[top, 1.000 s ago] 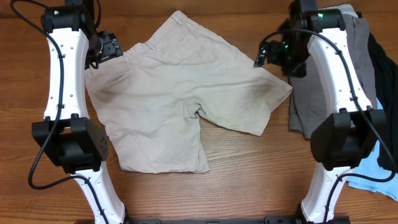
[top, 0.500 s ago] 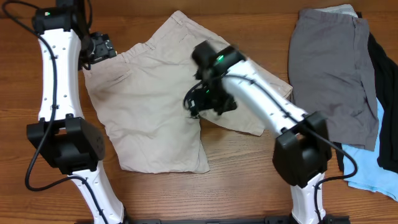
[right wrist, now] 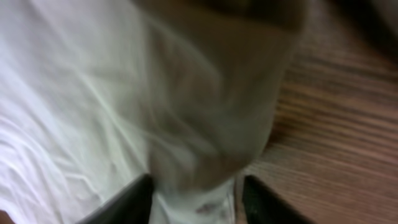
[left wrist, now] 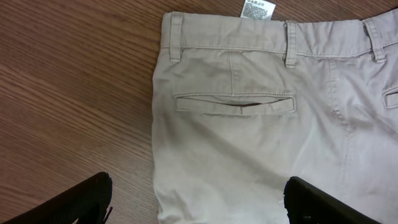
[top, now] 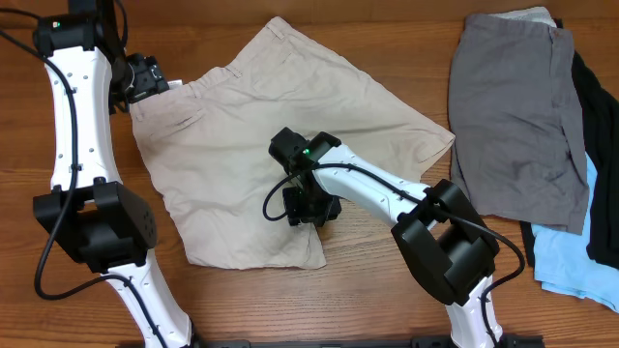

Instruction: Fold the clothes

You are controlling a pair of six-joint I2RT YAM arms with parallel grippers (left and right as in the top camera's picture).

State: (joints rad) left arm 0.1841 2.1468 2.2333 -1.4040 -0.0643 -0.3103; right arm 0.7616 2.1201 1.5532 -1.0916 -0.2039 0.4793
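Note:
The beige shorts (top: 242, 126) lie spread flat on the wooden table, waistband toward the far left, legs toward the near and right sides. My left gripper (top: 147, 77) hovers open over the waistband corner; the left wrist view has its fingers (left wrist: 81, 199) astride the shorts' edge (left wrist: 261, 124), below the back pocket and white label (left wrist: 258, 9). At the near leg's inner edge, my right gripper (top: 308, 205) is down on the cloth. The blurred right wrist view shows my right gripper (right wrist: 196, 193) closed in on a raised bunch of the beige fabric (right wrist: 205, 112).
Grey shorts (top: 517, 116) lie flat at the far right, over a black garment (top: 602, 106) and a light-blue one (top: 566, 256). Bare wood (top: 387, 280) shows along the near edge and at the left of the shorts.
My right arm swung from the far right, across the shorts, down to the near leg's inner edge, and its jaws narrowed onto the cloth. My left gripper drifted slightly left, staying open.

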